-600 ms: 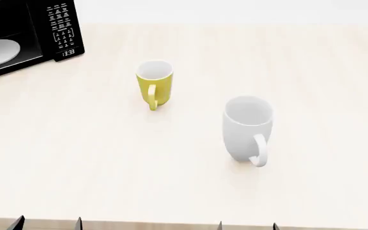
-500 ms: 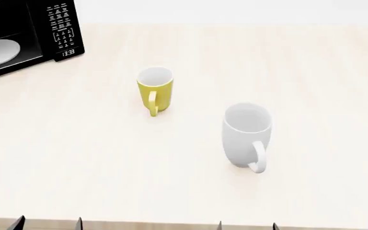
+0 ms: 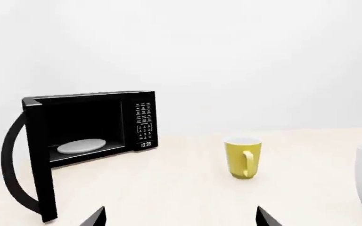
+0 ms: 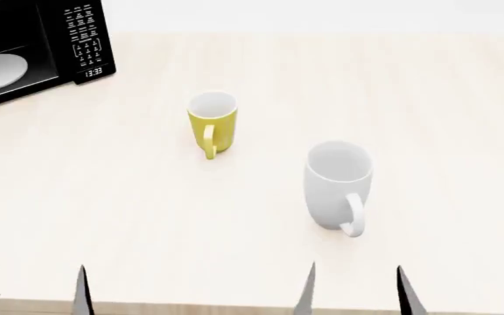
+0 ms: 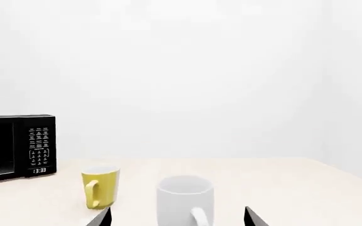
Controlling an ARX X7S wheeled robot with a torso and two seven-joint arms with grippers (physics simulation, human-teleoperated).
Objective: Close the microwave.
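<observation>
The microwave (image 4: 37, 49) stands at the far left corner of the desk (image 4: 427, 118), a glossy black box with sharp edges and a flat top; its door (image 3: 33, 160) hangs wide open, seen almost edge-on from the left wrist camera as a tall thin slab with a curved black handle (image 3: 10, 165) bowing out from it. Inside the dark cavity lies a smooth white round plate (image 3: 80, 146), and beside the opening runs a narrow keypad panel (image 3: 144, 125) with rows of small white digits and a lit clock. The desk is a pale, matte wood surface with a faint grain. Near its middle sits a yellow mug (image 4: 212, 123), a glossy cylinder with a white inside and a looped handle facing the robot. Nearer and to the right, well apart from it, stands a larger white mug (image 4: 337, 185), smooth and slightly tapered, its handle also turned toward the robot. At the near edge, the left claw (image 4: 31, 289) shows two dark pointed fingertips spread apart, holding nothing; the right claw (image 4: 356, 289) shows the same, tips parted and empty, just short of the white mug.
</observation>
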